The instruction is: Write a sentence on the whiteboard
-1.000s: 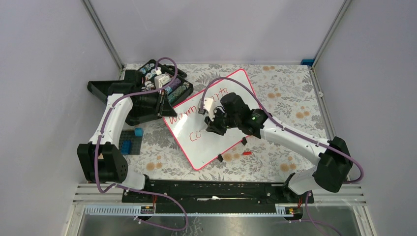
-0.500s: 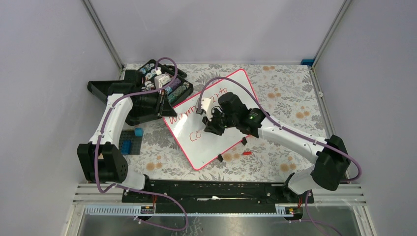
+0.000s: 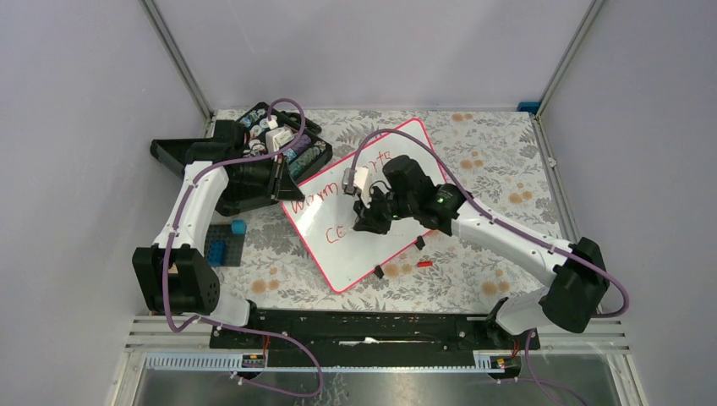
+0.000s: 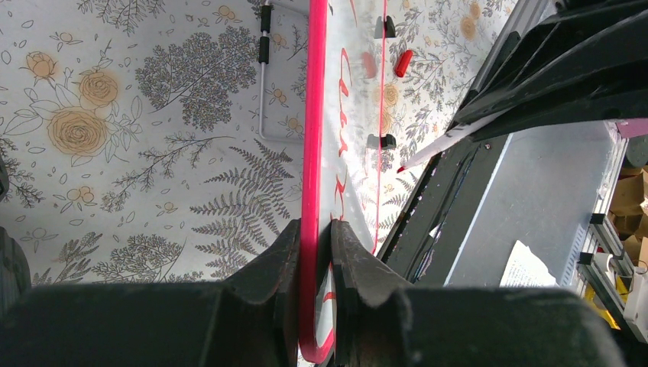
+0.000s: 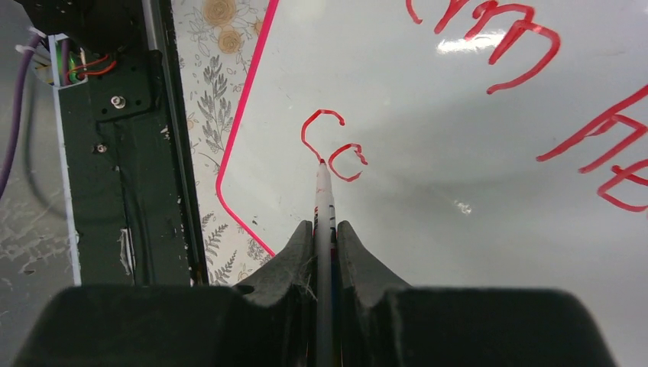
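The whiteboard (image 3: pixel 348 254) lies tilted on the floral table, white with a pink-red rim. My left gripper (image 3: pixel 283 182) is shut on its rim (image 4: pixel 313 115) at the left corner, one finger on each face. The sentence (image 3: pixel 320 203) is in red: a first line reading "Warm hearts", and below it a "C" (image 5: pixel 317 131) and a small second letter (image 5: pixel 349 160). My right gripper (image 5: pixel 325 225) is shut on a white marker (image 5: pixel 325 195). The marker's red tip is just off the board, in front of those two letters. In the top view the right gripper (image 3: pixel 369 222) hovers over the board's middle.
An open black case (image 3: pixel 270 135) full of small bottles sits behind the left arm. A blue block on a dark plate (image 3: pixel 224 245) lies to the board's left. Two black clips (image 3: pixel 420 243) (image 3: pixel 380 272) and a red cap (image 3: pixel 425 264) lie by the board's near edge.
My right gripper with the marker has shifted slightly over the second line, and the second red letter there has gained a stroke. The left arm and the board have stayed still.
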Tool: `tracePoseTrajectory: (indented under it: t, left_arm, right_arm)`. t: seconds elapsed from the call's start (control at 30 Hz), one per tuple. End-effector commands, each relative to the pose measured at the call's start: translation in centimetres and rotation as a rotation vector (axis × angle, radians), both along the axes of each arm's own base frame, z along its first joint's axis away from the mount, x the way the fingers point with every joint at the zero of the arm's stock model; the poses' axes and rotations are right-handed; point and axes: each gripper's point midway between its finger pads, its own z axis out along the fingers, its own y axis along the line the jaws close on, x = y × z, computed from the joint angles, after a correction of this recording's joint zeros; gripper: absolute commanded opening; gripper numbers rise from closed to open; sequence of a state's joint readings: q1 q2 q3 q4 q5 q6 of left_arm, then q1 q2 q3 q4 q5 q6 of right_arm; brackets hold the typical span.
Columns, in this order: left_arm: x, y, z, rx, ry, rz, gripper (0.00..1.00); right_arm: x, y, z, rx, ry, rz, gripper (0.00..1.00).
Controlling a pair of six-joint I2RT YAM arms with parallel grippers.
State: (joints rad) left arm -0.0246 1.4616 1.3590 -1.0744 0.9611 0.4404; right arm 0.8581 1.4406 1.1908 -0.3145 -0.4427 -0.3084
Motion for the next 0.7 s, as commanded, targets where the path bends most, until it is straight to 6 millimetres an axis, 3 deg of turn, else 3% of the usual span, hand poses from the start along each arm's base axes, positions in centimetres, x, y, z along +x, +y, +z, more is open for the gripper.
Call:
tracePoseTrajectory:
  t: [0.0,0.3,0.67]
  left_arm:
    - [0.6,0.2,-1.3,0.047,-0.032,-0.019,0.00]
    - [0.5,0.3,-1.3,0.049,-0.034,-0.019,0.00]
    - [0.4,0.2,-1.5,0.050,-0.029,-0.020,0.00]
  right_arm:
    - [-0.2,-0.8,2.8,0.077,0.007,0.024,0.00]
    - [1.6,-2.1,2.7,0.099,0.028,-0.024,0.00]
    - [2.2,-1.6,1.7,0.098,0.030,-0.042,0.00]
